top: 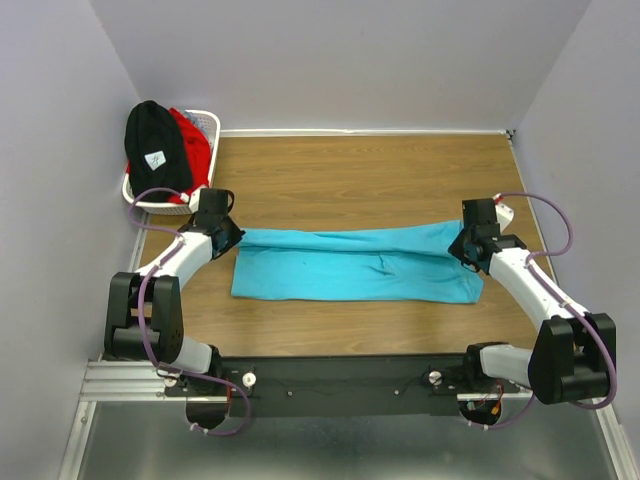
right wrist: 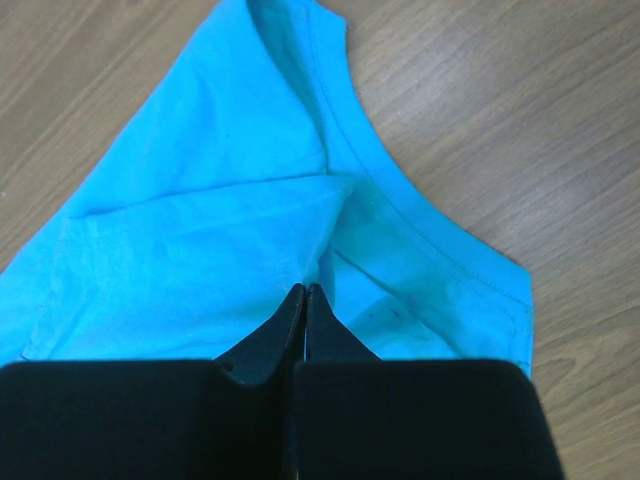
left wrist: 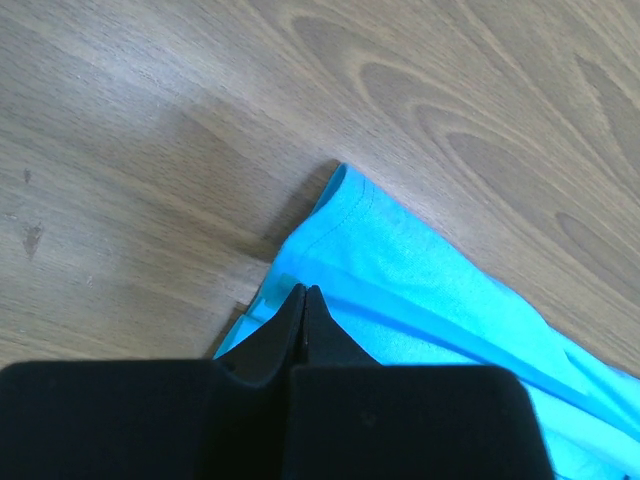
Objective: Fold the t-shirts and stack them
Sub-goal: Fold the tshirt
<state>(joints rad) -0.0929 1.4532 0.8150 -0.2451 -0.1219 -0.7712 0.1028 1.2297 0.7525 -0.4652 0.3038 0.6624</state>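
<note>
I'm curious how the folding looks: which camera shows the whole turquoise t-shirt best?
The top external view: the turquoise t-shirt lies there complete, folded into a long strip. The left wrist view shows only one corner, the right wrist view only one stitched end.

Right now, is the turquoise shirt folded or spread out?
Folded. From above, the shirt lies as a long narrow band, and the right wrist view shows overlapping layers with a crease.

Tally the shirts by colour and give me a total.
turquoise shirt: 1
black shirt: 1
red shirt: 1
grey-blue shirt: 1
Total: at least 4
</note>
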